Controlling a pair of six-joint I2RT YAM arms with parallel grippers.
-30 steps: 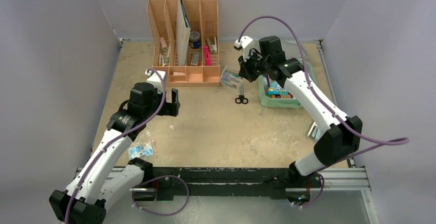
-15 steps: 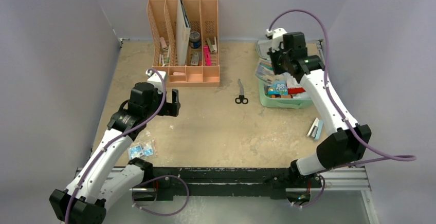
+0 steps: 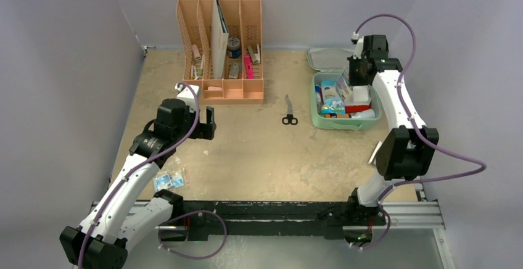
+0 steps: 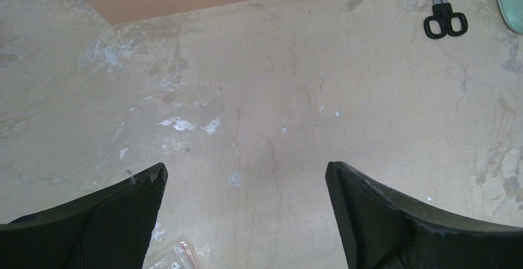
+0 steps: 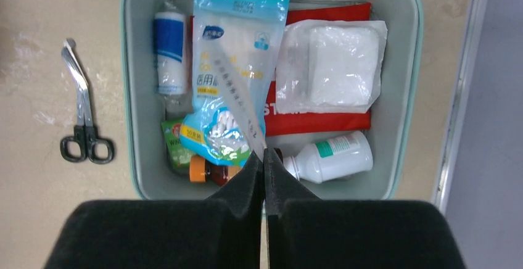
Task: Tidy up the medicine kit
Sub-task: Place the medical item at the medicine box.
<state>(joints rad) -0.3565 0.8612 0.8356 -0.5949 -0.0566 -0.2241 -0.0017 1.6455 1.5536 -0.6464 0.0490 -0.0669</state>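
Looking down from above, the medicine kit (image 3: 316,120) lies open at the far right of the counter (image 3: 259,158), with its lid (image 3: 327,58) folded flat behind it. The right claw (image 3: 348,86) hangs over the open tray, pinched on a thin printed packet (image 3: 341,91) that tilts above the contents. The left claw (image 3: 210,124) hovers well apart from the kit, near the peach organizer (image 3: 221,90). Black-handled scissors (image 3: 288,113) lie between organizer and kit. A small blue packet (image 3: 169,179) lies near the left arm.

From the left wrist, the fingers (image 4: 123,213) stand spread wide over bare counter, holding nothing.

From the right wrist, the jaws meet tip to tip with the thin printed packet's edge caught between them. The packet stretches over the tray's left half; whether its far end rests on the contents I cannot tell. Beside it lie a white roll with a blue label (image 5: 169,53), a red pouch (image 5: 321,120), a wrapped gauze pad (image 5: 336,65) on top of the pouch, and a white bottle (image 5: 336,155) on its side.
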